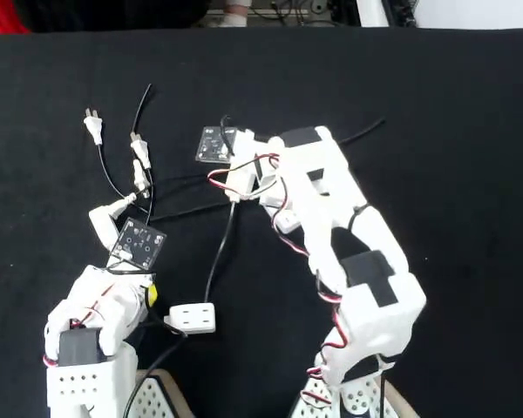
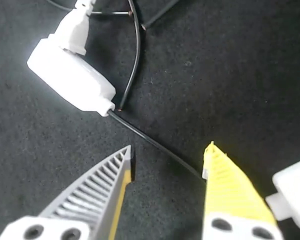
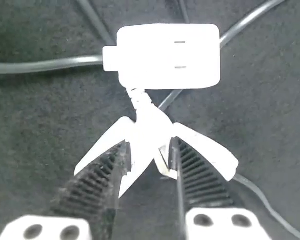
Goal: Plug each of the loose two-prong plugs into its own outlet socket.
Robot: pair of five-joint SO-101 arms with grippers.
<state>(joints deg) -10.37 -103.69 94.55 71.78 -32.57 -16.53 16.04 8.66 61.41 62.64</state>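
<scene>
Plug (image 3: 149, 122) sits loose between my right claw's part-open fingers, just beside a white outlet socket (image 3: 165, 55) on the black tabletop (image 3: 270, 125). My left claw (image 2: 170, 147) hangs released over a black cable (image 2: 150, 142), near a second socket (image 2: 72, 75). Another loose plug (image 1: 93, 124) lies farther out.

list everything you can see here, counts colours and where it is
front socket: one, white, near edge between the arms
plugged socket: one, white, plug in it, ahead of left gripper
open socket: one, white, ahead of right gripper
loose plugs: two, white, far left
other plug: one, white, between right gripper's fingers
cables: several, black, mid-table
table: one, black
left gripper: open, over a cable
right gripper: part open, around other plug
</scene>
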